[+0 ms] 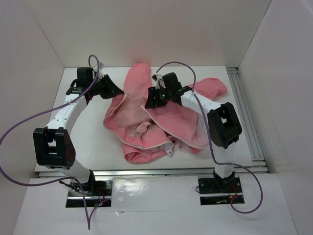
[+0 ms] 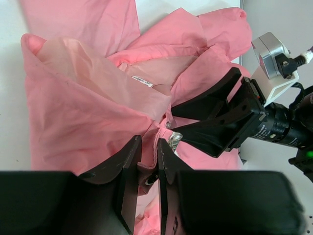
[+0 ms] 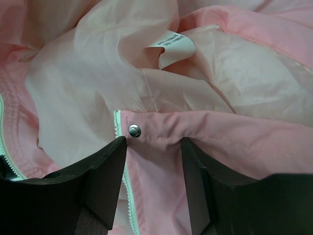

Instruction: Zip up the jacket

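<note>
The jacket (image 1: 161,125) lies crumpled in the middle of the white bench (image 1: 93,128). One sleeve runs off toward 2 o'clock and another fold points toward 12 o'clock. Its hem is bunched at the 6 o'clock side, nearest the arm bases, and the white zipper edging (image 1: 146,147) curves across the heap there.

The left pincer (image 1: 116,92) meets the jacket at its 10 o'clock edge. Seen from the left wrist, the left pincer (image 2: 149,147) has its jaws drawn close together. A strip of the pink front edge and its white trim is nipped in the narrow gap between them, so it has hold of the jacket (image 2: 78,122). A small white label (image 2: 142,81) sits on the paler lining (image 2: 98,68) toward 12 o'clock from that grip.

The right pincer (image 1: 148,104) hangs over the jacket just toward 12 o'clock from its centre. In the left wrist view it comes in from 3 o'clock, and the right pincer (image 2: 178,128) has its tips right beside the left one's grip.

In its own camera, the right pincer (image 3: 154,142) stands about half open. Its two dark fingers (image 3: 105,181) straddle a flat band of the jacket (image 3: 234,137) without squeezing it. A metal snap stud (image 3: 134,130) sits on that band just by the left-hand finger. The zipper edging (image 3: 128,196) runs down toward 6 o'clock beside it. Sheer pale lining (image 3: 83,83) billows toward 11 o'clock, and a folded care label (image 3: 173,49) lies at 12 o'clock.
</note>
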Tool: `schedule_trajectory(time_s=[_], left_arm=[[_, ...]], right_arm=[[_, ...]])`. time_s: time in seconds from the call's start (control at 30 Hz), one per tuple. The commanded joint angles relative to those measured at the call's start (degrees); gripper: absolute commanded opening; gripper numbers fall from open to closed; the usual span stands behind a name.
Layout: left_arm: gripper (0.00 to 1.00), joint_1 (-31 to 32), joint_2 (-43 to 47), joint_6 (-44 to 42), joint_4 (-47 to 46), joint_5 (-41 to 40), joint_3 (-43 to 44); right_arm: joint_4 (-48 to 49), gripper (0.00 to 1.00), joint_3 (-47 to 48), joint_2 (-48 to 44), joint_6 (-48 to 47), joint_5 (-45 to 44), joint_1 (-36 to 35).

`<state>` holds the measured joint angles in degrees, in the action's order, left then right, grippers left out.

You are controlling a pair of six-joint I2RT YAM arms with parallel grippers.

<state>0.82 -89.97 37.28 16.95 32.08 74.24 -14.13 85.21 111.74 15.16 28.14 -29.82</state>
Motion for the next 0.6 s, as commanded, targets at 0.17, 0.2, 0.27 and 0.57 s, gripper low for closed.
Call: schedule_trajectory(time_s=[0.17, 0.2, 0.27, 0.57], left_arm=[[0.0, -0.12, 1.2, -1.94, -0.08, 0.88, 0.82], [0.0, -0.12, 1.2, -1.94, -0.08, 0.88, 0.82], [0.0, -0.12, 1.2, -1.94, -0.08, 0.88, 0.29], [0.0, -0.12, 1.73, -1.94, -0.08, 0.36, 0.29]], right_arm=[[2.79, 0.61, 3.38, 1.02, -0.22, 2.27, -1.29], [2.27, 0.61, 3.38, 1.63, -0.22, 1.75, -1.81], [1.74, 0.61, 4.96, 2.25, -0.22, -0.18, -2.34], [1.39, 0.38, 4.36, 1.28, 0.84, -3.79, -2.96]])
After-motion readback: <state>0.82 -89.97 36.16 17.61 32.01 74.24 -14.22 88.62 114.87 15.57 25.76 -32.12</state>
